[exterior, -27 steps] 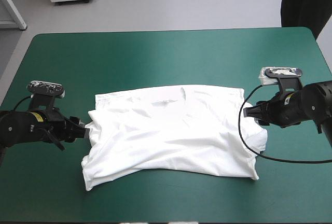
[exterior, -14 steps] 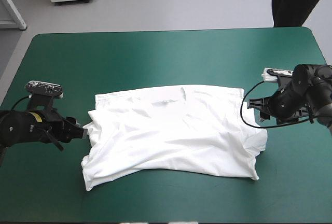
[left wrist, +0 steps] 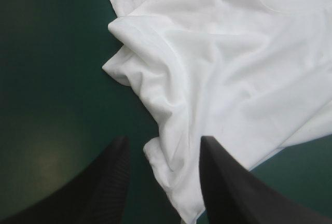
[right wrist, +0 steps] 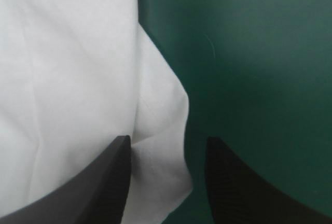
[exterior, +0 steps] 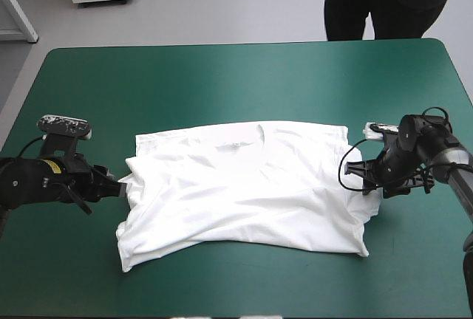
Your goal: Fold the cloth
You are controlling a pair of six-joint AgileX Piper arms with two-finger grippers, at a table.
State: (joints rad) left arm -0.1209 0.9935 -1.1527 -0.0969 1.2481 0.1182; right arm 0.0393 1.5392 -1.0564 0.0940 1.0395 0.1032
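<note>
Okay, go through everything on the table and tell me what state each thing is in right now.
T-shirt: spread out on the table, wrinkled, not yet folded.
Left gripper: open, above the shirt's sleeve edge, not clamped.
Right gripper: open, with the shirt's other sleeve edge between its fingers, not clamped.
Table: teal-green cover, bare around the shirt.

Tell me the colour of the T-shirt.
The T-shirt is plain white, seen best in the high view.

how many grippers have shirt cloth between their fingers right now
1. The left gripper, open, hovers above a sleeve fold of the T-shirt. The right gripper, also open, straddles the opposite sleeve's edge. Neither has shut on the cloth yet.
</note>
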